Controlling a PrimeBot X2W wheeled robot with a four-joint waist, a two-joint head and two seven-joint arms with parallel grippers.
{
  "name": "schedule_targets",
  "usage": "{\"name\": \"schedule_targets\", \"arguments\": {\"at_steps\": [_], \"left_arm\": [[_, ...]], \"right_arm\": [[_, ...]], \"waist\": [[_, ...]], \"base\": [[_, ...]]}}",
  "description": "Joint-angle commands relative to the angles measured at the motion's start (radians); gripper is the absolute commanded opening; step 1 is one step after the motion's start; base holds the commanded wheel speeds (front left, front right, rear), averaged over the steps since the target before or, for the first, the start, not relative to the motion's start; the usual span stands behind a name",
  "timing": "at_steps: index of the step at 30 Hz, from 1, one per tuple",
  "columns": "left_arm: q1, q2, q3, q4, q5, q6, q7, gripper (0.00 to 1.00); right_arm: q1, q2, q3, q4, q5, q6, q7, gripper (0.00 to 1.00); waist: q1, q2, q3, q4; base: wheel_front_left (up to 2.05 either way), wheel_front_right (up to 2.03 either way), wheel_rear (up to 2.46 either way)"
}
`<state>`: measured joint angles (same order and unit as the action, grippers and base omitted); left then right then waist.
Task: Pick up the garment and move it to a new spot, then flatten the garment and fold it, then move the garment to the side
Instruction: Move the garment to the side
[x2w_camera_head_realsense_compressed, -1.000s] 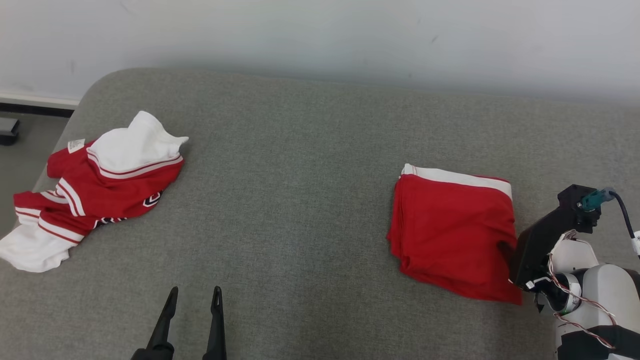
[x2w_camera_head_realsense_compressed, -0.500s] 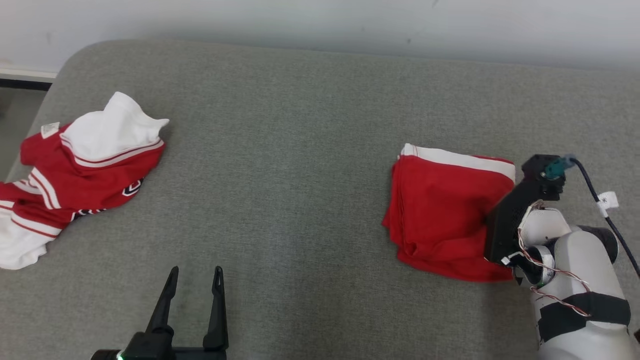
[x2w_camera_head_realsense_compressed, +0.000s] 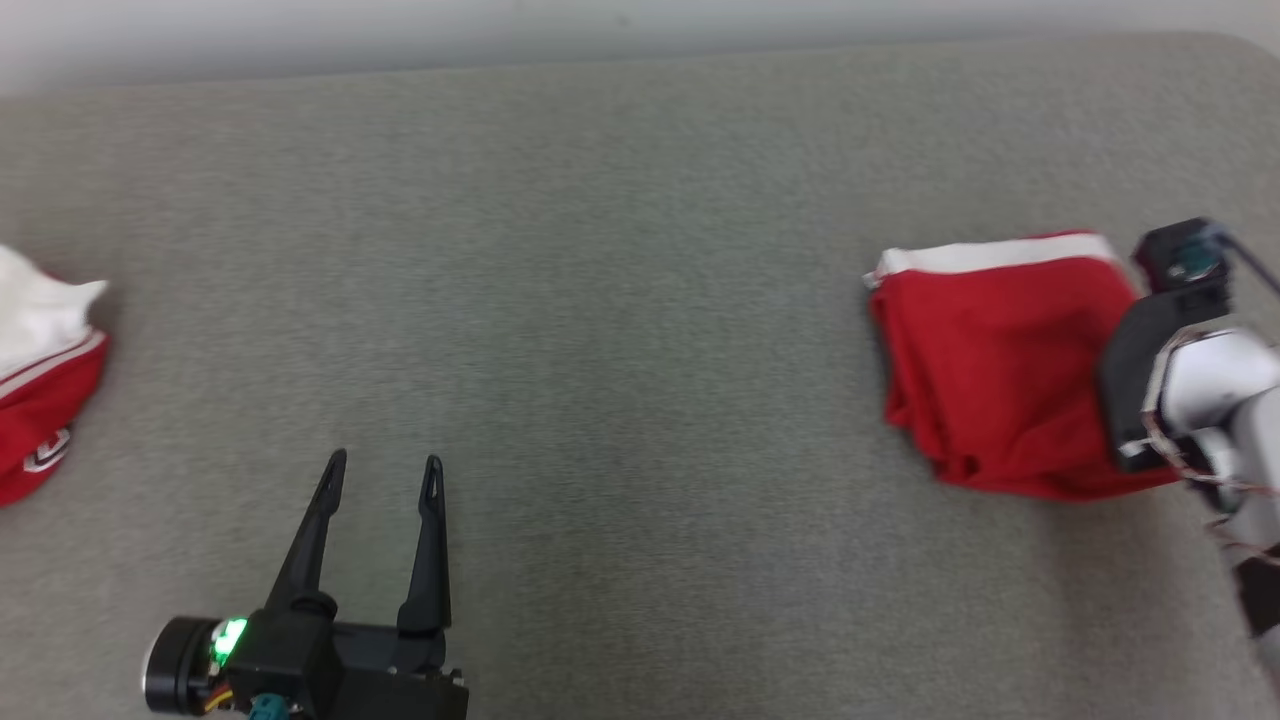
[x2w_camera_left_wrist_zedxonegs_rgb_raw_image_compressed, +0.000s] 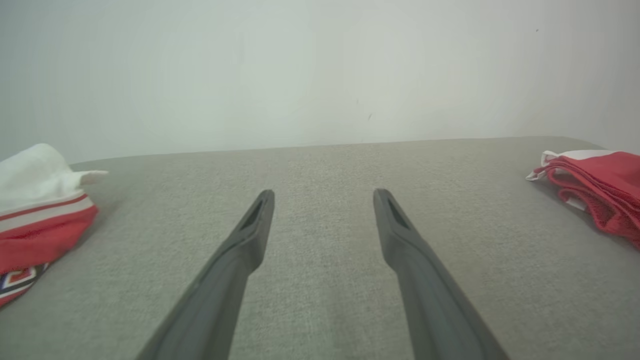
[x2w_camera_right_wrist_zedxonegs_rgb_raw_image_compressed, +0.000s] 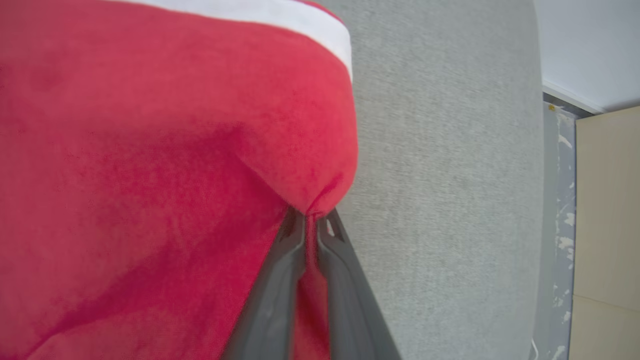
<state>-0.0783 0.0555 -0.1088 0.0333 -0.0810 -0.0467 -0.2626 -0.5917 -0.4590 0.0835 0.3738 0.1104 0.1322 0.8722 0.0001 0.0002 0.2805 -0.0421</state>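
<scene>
Garment (x2w_camera_right_wrist_zedxonegs_rgb_raw_image_compressed: 150, 150) corner pinched w/in right tool (x2w_camera_right_wrist_zedxonegs_rgb_raw_image_compressed: 312, 222), fabric bunched at tips.

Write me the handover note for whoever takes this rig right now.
Right end effector: shut on an edge of the folded red garment, at the right side of the grey cushion.
Left end effector: open, empty, over bare cushion.
Done: garment folded.
Left: set it aside and release.
A second, crumpled red-and-white garment lies at far left, unfolded.
</scene>
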Motion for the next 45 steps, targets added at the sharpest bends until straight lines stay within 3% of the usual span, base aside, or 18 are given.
{"name": "schedule_targets", "arguments": {"at_steps": [1, 7, 15, 24, 30, 31, 32, 33, 40, 45], "left_arm": [[-0.021, 0.006, 0.000, -0.014, 0.013, -0.005, -0.003, 1.00], [-0.064, 0.027, -0.021, -0.067, 0.043, -0.024, -0.003, 1.00], [-0.098, 0.060, -0.069, -0.153, 0.080, -0.042, -0.003, 1.00], [-0.094, 0.087, -0.086, -0.172, 0.080, -0.043, 0.007, 1.00], [-0.084, 0.096, -0.084, -0.179, 0.074, -0.039, 0.015, 1.00], [-0.084, 0.097, -0.087, -0.178, 0.073, -0.039, 0.016, 1.00], [-0.084, 0.096, -0.090, -0.176, 0.073, -0.038, 0.017, 1.00], [-0.084, 0.094, -0.094, -0.173, 0.072, -0.038, 0.017, 1.00], [-0.080, 0.072, -0.113, -0.136, 0.055, -0.035, 0.006, 1.00], [-0.068, 0.049, -0.127, -0.090, 0.032, -0.024, 0.000, 1.00]], "right_arm": [[-0.017, -0.030, 0.009, -0.002, 0.007, -0.002, -0.018, 0.00], [-0.052, -0.151, 0.002, 0.046, 0.011, -0.002, -0.146, 0.00], [-0.121, -0.230, -0.035, 0.150, -0.048, -0.002, -0.376, 0.00], [-0.173, -0.214, -0.142, 0.262, -0.174, -0.002, -0.606, 0.00], [-0.187, -0.174, -0.211, 0.257, -0.251, -0.002, -0.701, 0.00], [-0.189, -0.166, -0.218, 0.254, -0.262, -0.002, -0.716, 0.24], [-0.186, -0.155, -0.223, 0.259, -0.273, -0.002, -0.726, 0.71], [-0.186, -0.146, -0.230, 0.265, -0.282, -0.002, -0.737, 1.00], [-0.171, -0.119, -0.249, 0.270, -0.323, -0.002, -0.818, 1.00], [-0.120, -0.100, -0.249, 0.289, -0.267, -0.002, -0.919, 1.00]], "waist": [[-0.0001, -0.0002, 0.068, -0.093], [-0.0001, -0.0002, 0.140, -0.142], [-0.0001, -0.0002, 0.247, -0.168], [-0.0001, -0.0002, 0.287, -0.193], [-0.0001, -0.0002, 0.286, -0.198], [-0.0001, -0.0002, 0.285, -0.197], [-0.0001, -0.0002, 0.282, -0.196], [-0.0001, -0.0002, 0.278, -0.194], [-0.0001, -0.0002, 0.209, -0.172], [-0.0001, -0.0002, 0.112, -0.140]], "base": [[0.00, 0.00, 0.00], [0.00, 0.00, 0.00], [0.00, 0.00, 0.00], [0.00, 0.00, 0.00], [0.00, 0.00, 0.00], [0.00, 0.00, 0.00], [0.00, 0.00, 0.00], [0.00, 0.00, 0.00], [0.00, 0.00, 0.00], [0.00, 0.00, 0.00]]}}
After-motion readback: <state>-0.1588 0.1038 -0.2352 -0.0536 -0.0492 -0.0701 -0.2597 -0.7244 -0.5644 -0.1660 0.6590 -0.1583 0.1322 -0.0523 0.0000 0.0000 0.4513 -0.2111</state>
